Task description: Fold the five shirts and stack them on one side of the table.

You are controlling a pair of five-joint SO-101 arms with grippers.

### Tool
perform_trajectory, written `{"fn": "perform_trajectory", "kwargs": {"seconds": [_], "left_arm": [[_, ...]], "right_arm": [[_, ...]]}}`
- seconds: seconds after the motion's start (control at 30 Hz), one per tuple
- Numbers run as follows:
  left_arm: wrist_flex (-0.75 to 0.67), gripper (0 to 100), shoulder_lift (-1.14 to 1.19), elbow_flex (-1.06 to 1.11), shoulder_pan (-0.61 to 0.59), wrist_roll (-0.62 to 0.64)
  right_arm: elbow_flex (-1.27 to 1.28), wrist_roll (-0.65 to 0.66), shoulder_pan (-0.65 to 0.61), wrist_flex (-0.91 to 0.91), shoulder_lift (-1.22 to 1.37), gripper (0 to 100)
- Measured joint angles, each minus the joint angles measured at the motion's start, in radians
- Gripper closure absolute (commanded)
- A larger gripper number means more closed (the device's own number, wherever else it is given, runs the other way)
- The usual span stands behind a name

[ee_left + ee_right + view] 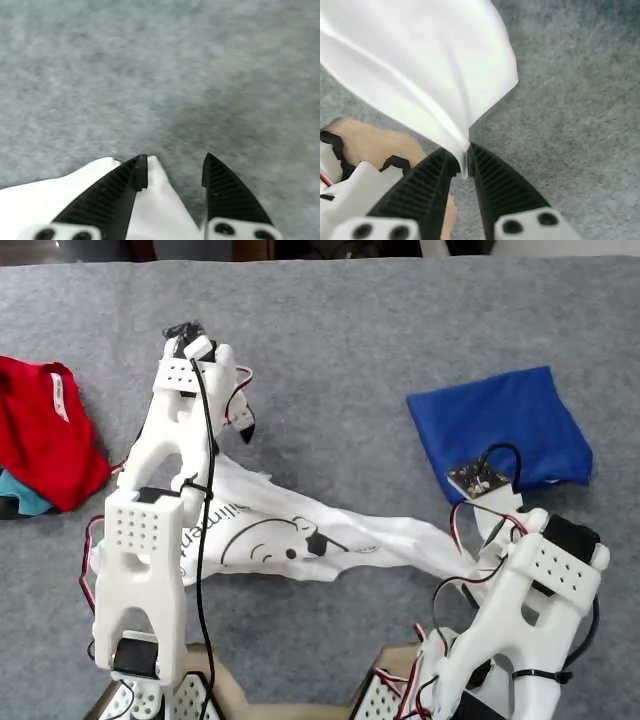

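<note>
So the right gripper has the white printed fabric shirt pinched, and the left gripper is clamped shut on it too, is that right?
Not quite. The right gripper is shut on the white printed fabric shirt, but the left gripper is open, not clamped: the left wrist view shows its jaws apart, with the shirt's corner lying loose between them.

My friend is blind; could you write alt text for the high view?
A white shirt lies stretched across a grey table, the right gripper pinching one end. A folded blue shirt sits on one side, a red shirt on the other.
</note>
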Motion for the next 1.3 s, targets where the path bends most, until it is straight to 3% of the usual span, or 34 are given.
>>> {"fn": "perform_trajectory", "kwargs": {"seconds": [0.2, 0.5, 0.63, 0.87, 1.1, 1.3], "left_arm": [[0.078, 80, 0.058, -0.081, -0.058, 0.003], [0.078, 80, 0.058, -0.083, -0.006, 0.002], [0.078, 80, 0.058, -0.241, -0.038, -0.009], [0.084, 80, 0.058, -0.499, -0.077, -0.153], [0.084, 80, 0.058, -0.33, 0.063, -0.089], [0.084, 80, 0.025, -0.098, 0.069, -0.009]], "right_arm": [[0.0, 0.0, 0.0, -0.02, 0.0, 98.5], [0.0, 0.0, 0.0, -0.035, 0.0, 98.5], [0.0, 0.0, 0.0, -0.035, 0.0, 98.5], [0.002, 0.0, 0.0, -0.035, 0.0, 98.5], [0.002, 0.0, 0.0, -0.035, 0.0, 98.5], [0.002, 0.0, 0.0, -0.035, 0.0, 98.5]]}}
